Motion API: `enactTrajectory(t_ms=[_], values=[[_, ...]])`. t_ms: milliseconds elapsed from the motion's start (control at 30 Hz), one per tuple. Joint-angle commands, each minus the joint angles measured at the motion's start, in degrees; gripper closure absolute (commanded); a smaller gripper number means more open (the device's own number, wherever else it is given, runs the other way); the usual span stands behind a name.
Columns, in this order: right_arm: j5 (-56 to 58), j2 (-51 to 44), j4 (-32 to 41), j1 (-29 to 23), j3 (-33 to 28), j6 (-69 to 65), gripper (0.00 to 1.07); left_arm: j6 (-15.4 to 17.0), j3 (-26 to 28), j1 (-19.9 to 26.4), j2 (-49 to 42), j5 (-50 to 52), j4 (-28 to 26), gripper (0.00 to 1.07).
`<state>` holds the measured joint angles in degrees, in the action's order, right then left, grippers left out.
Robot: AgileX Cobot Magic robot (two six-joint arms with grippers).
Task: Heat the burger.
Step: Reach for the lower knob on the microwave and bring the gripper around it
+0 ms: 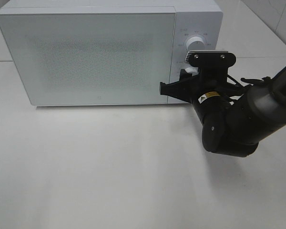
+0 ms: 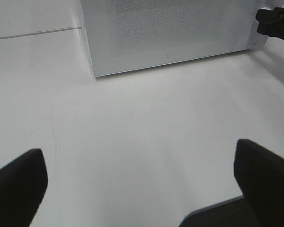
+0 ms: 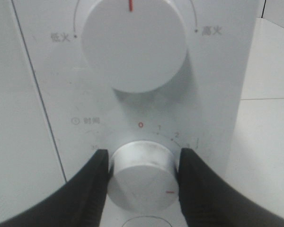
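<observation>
The burger is out of view. The white microwave [image 1: 100, 52] stands at the back of the table with its frosted door closed. My right gripper [image 1: 188, 78] is at the control panel on the microwave's right side. In the right wrist view its two black fingers [image 3: 92, 189] press against both sides of the lower timer knob [image 3: 142, 175], whose red mark points down and to the right. The upper power knob [image 3: 134, 45] is untouched. My left gripper [image 2: 139, 184] hangs open over bare table in front of the microwave, holding nothing.
The white tabletop [image 1: 109, 167] stretches in front of the microwave. The right arm's bulky black body [image 1: 238, 124] fills the space right of the microwave's front corner. A black fingertip [image 2: 274, 23] of the right gripper shows in the left wrist view.
</observation>
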<state>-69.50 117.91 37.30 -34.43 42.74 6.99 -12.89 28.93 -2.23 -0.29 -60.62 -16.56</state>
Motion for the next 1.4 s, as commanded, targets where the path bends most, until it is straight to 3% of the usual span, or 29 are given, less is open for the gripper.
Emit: enactTrajectory(t_ms=[33, 333, 733, 1100, 1400], values=[[-1.95, -0.34, -2.23, 0.23, 0.34, -1.72, 1.07, 0.29, -0.17, 0.17, -1.43, 0.69, -0.11, 0.04], [-2.01, -0.34, -5.56, 0.23, 0.34, -14.95, 1.07, 0.29, -0.17, 0.17, -1.43, 0.69, -0.11, 0.04], [-2.01, -0.34, -13.64, 0.23, 0.34, -53.86, 1.07, 0.29, -0.17, 0.17, -1.43, 0.69, -0.11, 0.04], [-3.61, -0.34, -13.24, 0.23, 0.34, -87.61, 1.07, 0.29, -0.17, 0.17, -1.43, 0.69, -0.11, 0.04], [-8.31, -0.34, -12.89, 0.23, 0.34, -103.93, 1.07, 0.29, -0.17, 0.17, -1.43, 0.69, -0.11, 0.04]])
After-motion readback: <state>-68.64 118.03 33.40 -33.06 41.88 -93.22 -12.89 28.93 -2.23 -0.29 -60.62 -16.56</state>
